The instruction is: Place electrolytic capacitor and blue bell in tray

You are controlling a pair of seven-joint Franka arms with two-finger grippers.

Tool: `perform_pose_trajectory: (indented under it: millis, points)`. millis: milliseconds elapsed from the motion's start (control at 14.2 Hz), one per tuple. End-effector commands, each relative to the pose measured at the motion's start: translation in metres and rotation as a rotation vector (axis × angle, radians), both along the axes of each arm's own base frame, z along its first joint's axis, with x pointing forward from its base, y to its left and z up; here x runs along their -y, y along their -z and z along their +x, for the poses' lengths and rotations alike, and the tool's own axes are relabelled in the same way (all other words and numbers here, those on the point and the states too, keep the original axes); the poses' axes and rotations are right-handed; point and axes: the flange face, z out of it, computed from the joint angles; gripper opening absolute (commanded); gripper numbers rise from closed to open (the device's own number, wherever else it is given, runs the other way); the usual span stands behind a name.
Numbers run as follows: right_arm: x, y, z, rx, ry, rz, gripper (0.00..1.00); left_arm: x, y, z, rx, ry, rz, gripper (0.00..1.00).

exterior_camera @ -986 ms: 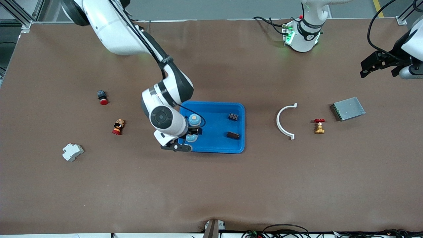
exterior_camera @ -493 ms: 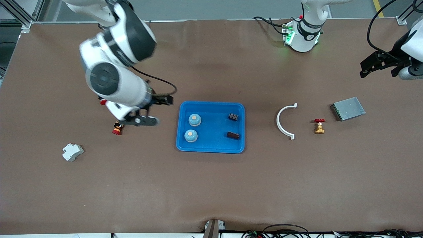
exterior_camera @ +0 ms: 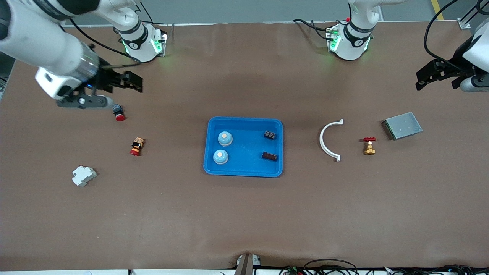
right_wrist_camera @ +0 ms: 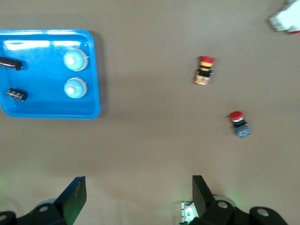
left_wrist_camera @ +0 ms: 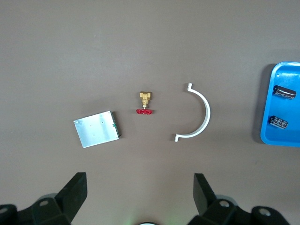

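Tray (exterior_camera: 244, 170) sat mid-counter w/ two blue bells (exterior_camera: 225, 138) & two capacitors (exterior_camera: 269, 135) inside. Right gripper (exterior_camera: 130, 82) hung over the counter's right-arm end, fingers wide, empty. Left gripper (exterior_camera: 433, 74) waited at the left-arm edge, fingers wide.

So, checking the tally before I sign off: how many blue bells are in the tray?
2. Both sit in the tray at the right arm's end: one blue bell and, nearer the front camera, a second. None looks hidden.
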Motion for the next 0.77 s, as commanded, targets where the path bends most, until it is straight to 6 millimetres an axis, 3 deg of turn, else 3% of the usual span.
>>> perform_pose_trajectory:
  millis: [0,352,563,704]
  points:
    - [0.054,-0.001,-0.008,0.001,0.037,-0.003,1.00,0.001,-0.003,-0.003,-0.004,0.012,-0.012,1.00]
    - [0.145,-0.001,0.000,0.015,0.070,-0.009,1.00,-0.002,-0.005,-0.003,0.002,0.007,-0.012,1.00]
    - [0.177,-0.010,0.011,0.050,0.113,-0.071,1.00,-0.002,-0.009,-0.005,0.008,0.009,-0.012,1.00]
    - [0.187,-0.014,0.026,0.098,0.126,-0.087,1.00,-0.003,-0.012,-0.005,0.014,0.007,-0.012,1.00]
